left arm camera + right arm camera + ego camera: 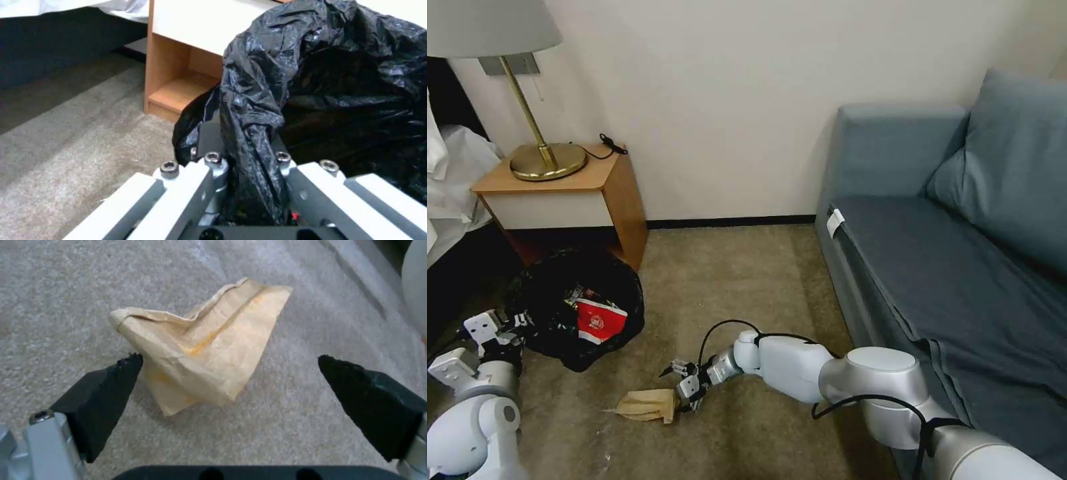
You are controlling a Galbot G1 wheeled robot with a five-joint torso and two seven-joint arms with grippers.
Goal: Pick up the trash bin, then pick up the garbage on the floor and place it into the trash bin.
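Paper bag (209, 350) flat on carpet (66, 290), long axis pointing away between spread right pincer (227, 373); left pincer (247, 160) clamped on trash bin (570, 303) liner.

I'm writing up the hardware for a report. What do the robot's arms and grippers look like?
Both arms have rounded, glossy white and silver-grey shells. A black cable loops along the right arm toward its wrist. The right gripper is small, metal-grey, with black wedge-shaped fingertips on pale grey mounts. The left gripper has boxy white and grey finger bars fixed with dark hex-socket screws.
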